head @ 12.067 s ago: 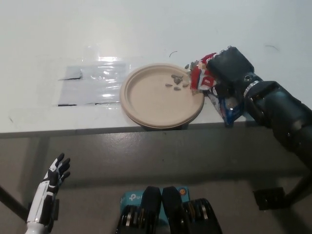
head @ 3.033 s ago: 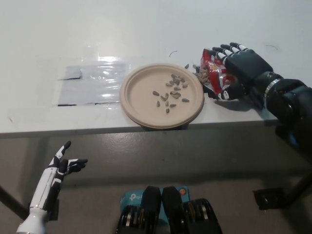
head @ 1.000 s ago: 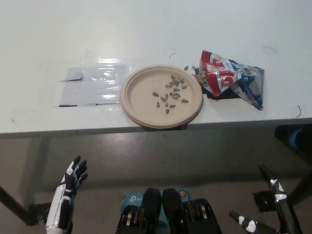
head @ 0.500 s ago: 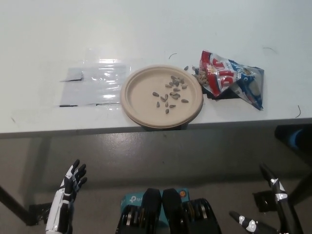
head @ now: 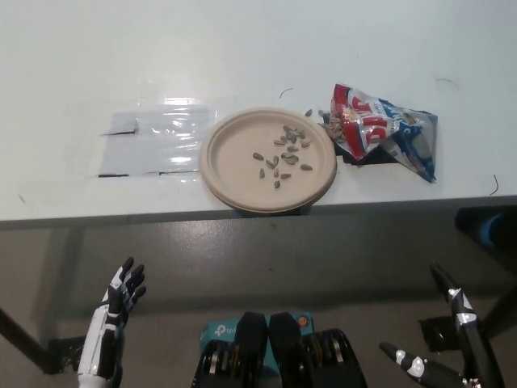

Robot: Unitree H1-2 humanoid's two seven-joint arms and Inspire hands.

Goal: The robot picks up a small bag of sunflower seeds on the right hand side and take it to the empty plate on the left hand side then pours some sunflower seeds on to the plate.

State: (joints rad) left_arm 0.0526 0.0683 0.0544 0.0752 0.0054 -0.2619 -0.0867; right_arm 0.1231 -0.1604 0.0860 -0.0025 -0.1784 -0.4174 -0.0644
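Now lying open-mouthed just beside the seeded plate point(head: 268, 158) on the desk point(head: 242, 56), the light, crinkly bag point(head: 381, 131) is inviting a mid-body pinch, each robot hand point(head: 111, 323) point(head: 440, 356) hanging spread, empty.

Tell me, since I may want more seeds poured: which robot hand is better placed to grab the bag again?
The right robot hand. The bag lies right of the plate, on that hand's side. The left robot hand hangs low at far left. Both are open, below the table edge.
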